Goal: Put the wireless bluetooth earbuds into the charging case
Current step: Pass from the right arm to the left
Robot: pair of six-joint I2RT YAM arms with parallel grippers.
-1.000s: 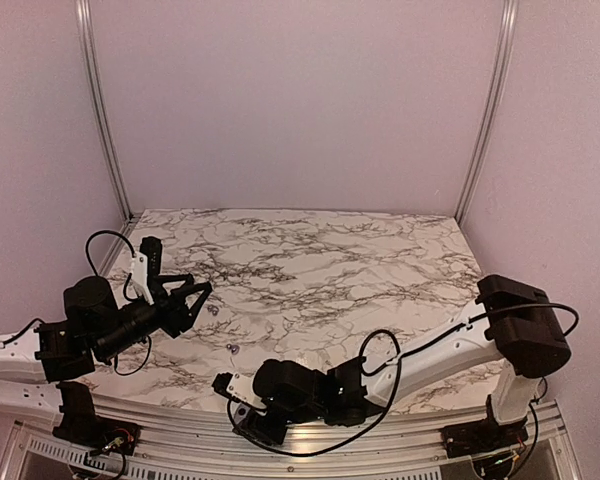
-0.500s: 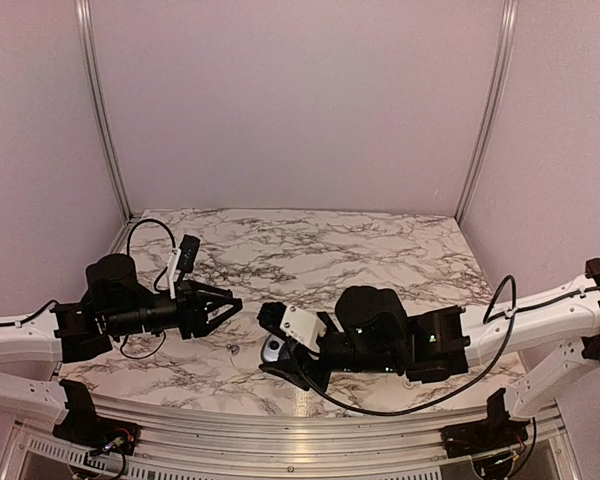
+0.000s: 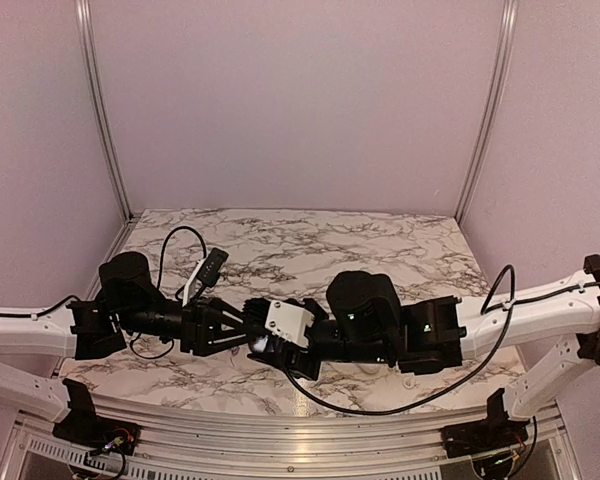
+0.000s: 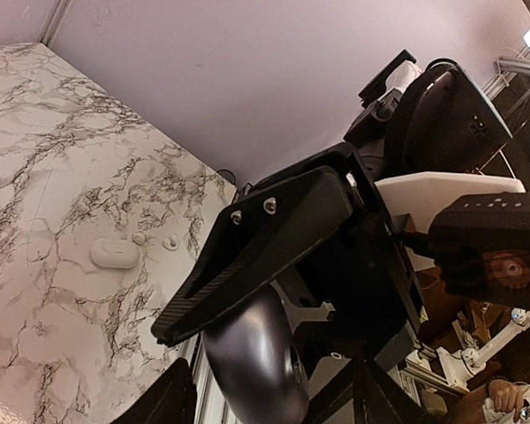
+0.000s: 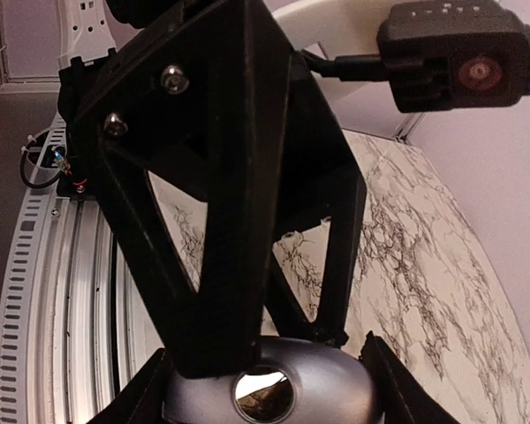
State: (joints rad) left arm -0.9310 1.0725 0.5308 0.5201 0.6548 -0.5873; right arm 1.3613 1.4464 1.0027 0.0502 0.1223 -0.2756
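**Two pincers meeting above the counter, the case sitting in the right one**

The right pincer (image 5: 269,393) is clamping the charging case (image 5: 311,389) between its fingers. The case is showing as a rounded silver-grey pebble with one dark, glossy well facing the right wrist camera. The left pincer (image 3: 240,330) is pointing at it from the left with its fingers standing apart and their tips just above the case. I cannot tell whether they are touching it, but the case is showing between them.

Much is getting in the way. From above, the right wrist's white camera mount (image 3: 288,318) and the two black wrists are covering nearly all of the case, which is being held up off the marble counter (image 3: 310,250). In the right wrist view, the left pincer's black trussed finger (image 5: 221,177) is blocking most of the scene. Through one of its gaps a tiny dark earbud (image 5: 290,238) appears to be lying on the counter, though it is too small to be sure. In the left wrist view, a right finger with two screws (image 4: 274,238) is hiding the case's upper part.

Well apart from both pincers, a white oval thing (image 4: 115,254) is lying on the counter with two small pale bits (image 4: 155,239) just beside it. A black cable (image 3: 175,240) is looping over the left arm.
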